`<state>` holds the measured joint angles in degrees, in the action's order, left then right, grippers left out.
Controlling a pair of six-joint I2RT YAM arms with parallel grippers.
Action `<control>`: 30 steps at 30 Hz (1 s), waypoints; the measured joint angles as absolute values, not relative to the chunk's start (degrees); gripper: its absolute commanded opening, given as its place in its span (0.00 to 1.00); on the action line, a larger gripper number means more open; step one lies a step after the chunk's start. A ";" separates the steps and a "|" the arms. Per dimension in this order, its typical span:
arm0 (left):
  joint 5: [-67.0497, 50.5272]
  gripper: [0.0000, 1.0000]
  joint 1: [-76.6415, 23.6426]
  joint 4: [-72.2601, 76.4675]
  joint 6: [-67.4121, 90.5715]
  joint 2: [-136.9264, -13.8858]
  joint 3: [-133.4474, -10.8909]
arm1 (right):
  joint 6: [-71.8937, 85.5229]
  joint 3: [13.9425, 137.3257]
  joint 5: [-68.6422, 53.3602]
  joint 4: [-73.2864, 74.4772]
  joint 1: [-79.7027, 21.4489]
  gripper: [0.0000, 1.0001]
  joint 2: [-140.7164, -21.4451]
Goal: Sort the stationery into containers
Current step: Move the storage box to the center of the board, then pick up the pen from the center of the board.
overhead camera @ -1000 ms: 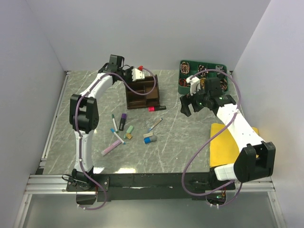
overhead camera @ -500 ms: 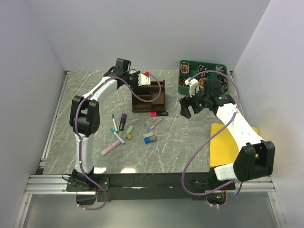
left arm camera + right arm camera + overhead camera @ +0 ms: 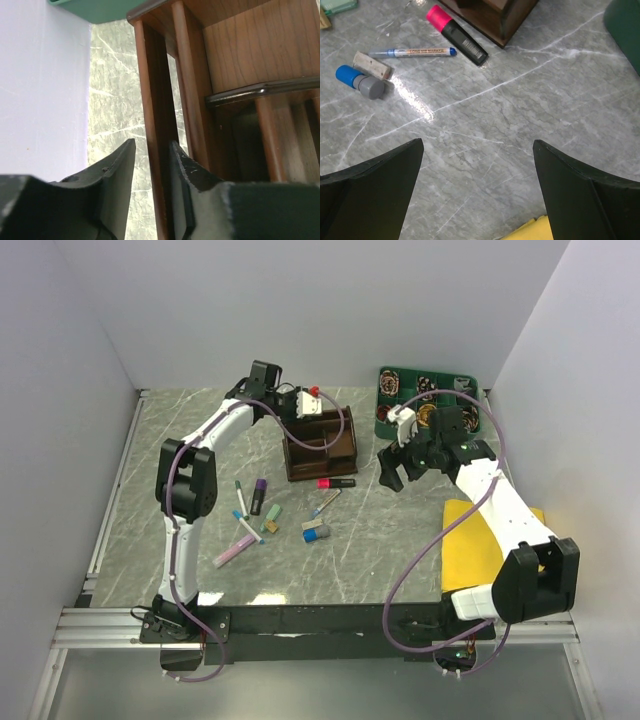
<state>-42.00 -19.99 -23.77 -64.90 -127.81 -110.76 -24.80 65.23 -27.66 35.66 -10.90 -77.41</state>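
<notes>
Looks like setting the container in place before any sorting. Letting go of one thin side wall of the dark wooden organiser with the left gripper, now opening, fingers still on either side of the board. Parked just above centre of the top view, compartments visibly empty. Hovering with the right gripper spread wide and carrying nothing, right of centre over bare marble.

Spotting the pink-black highlighter at the upper left of the right wrist view, just beside the organiser's corner; lower left of it, a blue-capped pen, then a tan piece and a blue-grey piece side by side. Leaving the purple marker and its neighbours scattered lower left of centre in the top view, well apart from both grippers.

Next, probably: drawing the left gripper clear of the wall, then reaching with the open right gripper for that highlighter, nearest by far. Needs a low, level approach across the barrel, clear of the wooden corner, or risks nudging the organiser instead of closing on plastic
</notes>
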 measured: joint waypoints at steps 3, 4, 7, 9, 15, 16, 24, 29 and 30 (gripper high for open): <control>-42.19 0.50 -19.94 -22.33 -63.22 -127.98 -110.80 | -27.07 65.63 -28.84 36.34 -11.05 0.96 -78.94; -42.17 0.60 -19.88 -21.23 -62.04 -127.85 -110.52 | -28.40 66.02 -29.43 36.73 -11.16 0.96 -79.90; -41.65 0.72 -19.51 -16.64 -58.57 -126.41 -108.42 | -33.56 66.83 -30.63 37.32 -11.92 0.97 -82.85; -41.25 0.81 -18.92 -15.38 -56.23 -125.21 -107.35 | -37.50 66.85 -31.35 37.36 -12.91 0.98 -84.36; -40.40 1.00 -15.38 -13.47 -48.23 -116.25 -98.72 | -49.23 67.96 -33.69 37.87 -16.95 1.00 -89.36; -39.88 0.99 -14.39 -12.78 -46.48 -113.60 -95.92 | -50.89 68.64 -33.87 38.00 -17.78 1.00 -90.50; -24.99 0.99 -4.99 -3.07 -21.02 -95.20 -72.86 | -57.78 73.14 -31.81 36.62 -26.85 0.66 -98.74; -20.01 0.99 0.62 -1.19 -10.85 -91.31 -61.43 | -58.61 83.15 -30.98 38.68 -30.79 0.62 -107.18; -18.90 0.99 1.41 -0.64 -9.89 -90.30 -58.98 | -58.65 85.08 -30.92 39.05 -30.96 0.62 -108.68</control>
<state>-18.90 1.41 -0.64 -9.89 -90.30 -58.98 -58.65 85.08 -30.92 39.05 -30.96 -108.68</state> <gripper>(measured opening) 0.995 0.631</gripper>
